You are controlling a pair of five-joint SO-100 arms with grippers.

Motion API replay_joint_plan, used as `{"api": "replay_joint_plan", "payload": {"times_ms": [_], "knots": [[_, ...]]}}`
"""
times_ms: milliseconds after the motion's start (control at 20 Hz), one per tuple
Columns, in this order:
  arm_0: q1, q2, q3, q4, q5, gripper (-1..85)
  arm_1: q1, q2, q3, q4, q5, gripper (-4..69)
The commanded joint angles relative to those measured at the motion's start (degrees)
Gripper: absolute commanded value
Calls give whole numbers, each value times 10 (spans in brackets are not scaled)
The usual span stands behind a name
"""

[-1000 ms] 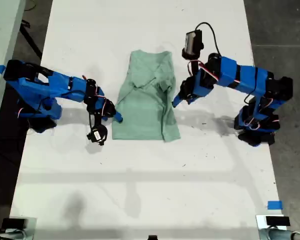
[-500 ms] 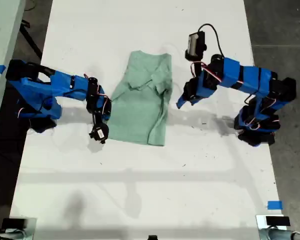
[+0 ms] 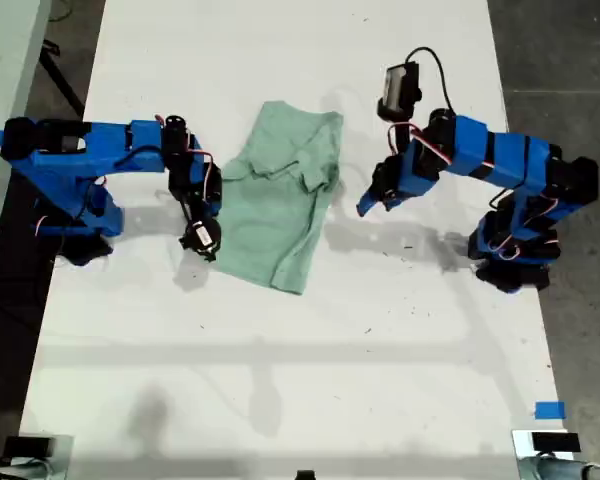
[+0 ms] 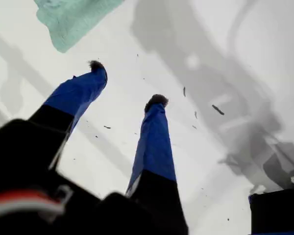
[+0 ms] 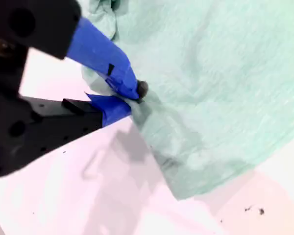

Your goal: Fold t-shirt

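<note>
The pale mint-green t-shirt (image 3: 285, 200) lies partly folded and skewed on the white table (image 3: 280, 380), its neck end toward the top of the exterior view. My second gripper (image 3: 214, 198) is at the shirt's edge on the exterior view's left. The second wrist view shows that gripper (image 5: 130, 98) shut on a pinch of the t-shirt (image 5: 215, 73) fabric. My first gripper (image 3: 363, 207) hovers on the exterior view's right, a little apart from the shirt. In its wrist view the first gripper (image 4: 126, 83) is open over bare table, with only a corner of the t-shirt (image 4: 68, 17) showing.
Both arm bases stand at the table's sides in the exterior view. A strip of blue tape (image 3: 548, 410) marks the lower right of the exterior view. Dark floor (image 3: 570, 60) lies beyond the table's right edge.
My second gripper has pulled the shirt's edge up and back in the exterior view, dragging the lower hem askew toward the left. My first gripper has drifted slightly away from the shirt.
</note>
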Motion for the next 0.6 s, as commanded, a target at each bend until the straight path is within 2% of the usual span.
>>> {"api": "replay_joint_plan", "payload": {"times_ms": [0,150,250,450,500,550], "knots": [[46,-116,-171,22,2,0,-2,39,-5,-14,6,208],[88,-325,-455,120,-2,0,-7,41,-1,-14,13,202],[103,-417,-577,149,-2,0,-10,46,4,-14,18,201],[117,-456,-574,111,5,2,-11,61,24,-17,22,198],[117,-456,-574,109,14,37,-11,61,25,-18,21,197],[117,-449,-574,112,32,220,-11,61,25,-21,21,197]]}}
